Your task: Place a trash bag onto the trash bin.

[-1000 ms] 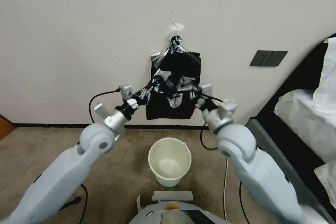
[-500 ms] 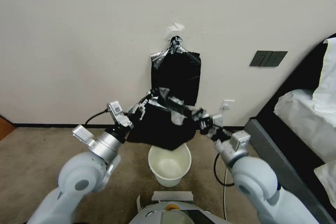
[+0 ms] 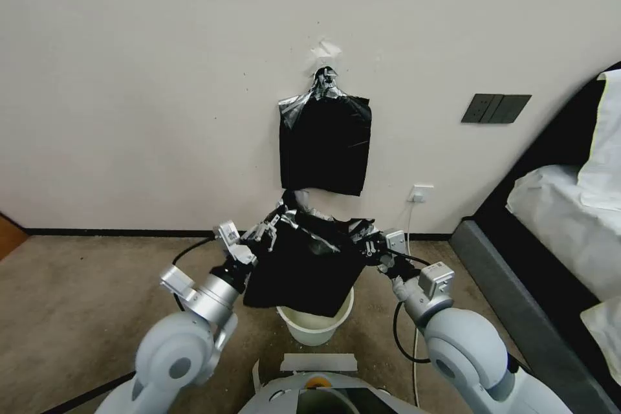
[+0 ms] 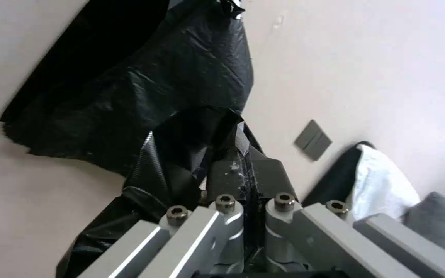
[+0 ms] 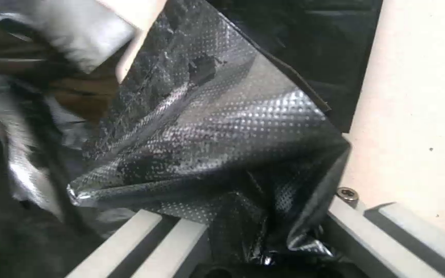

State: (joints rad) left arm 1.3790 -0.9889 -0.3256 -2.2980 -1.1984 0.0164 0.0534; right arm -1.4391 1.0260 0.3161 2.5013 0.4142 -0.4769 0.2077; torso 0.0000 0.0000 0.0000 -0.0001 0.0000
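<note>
A: Where's our bag [image 3: 304,265]?

B: Hanging above the bin [image 3: 315,326], both our grippers' jaws, left [image 3: 266,228] and right [image 3: 364,242], clamped on its edge.

A: The risk?

B: Closed mouth; it may drape outside the bin.

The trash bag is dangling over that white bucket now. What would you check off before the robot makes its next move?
1. Left gripper holds the trash bag: ok; the left wrist view shows its fingers shut on plastic.
2. Right gripper holds the opposite edge: ok; plastic is bunched between its fingers in the right wrist view.
3. Bag free of the bundle of bags on the wall: ok; a gap shows between them.
4. Bag above the trash bin: ok; it hangs over the rim.
5. Bag mouth spread open: cannot tell.
6. Bag bottom inside the bin: cannot tell; the bag hides the opening.
</note>
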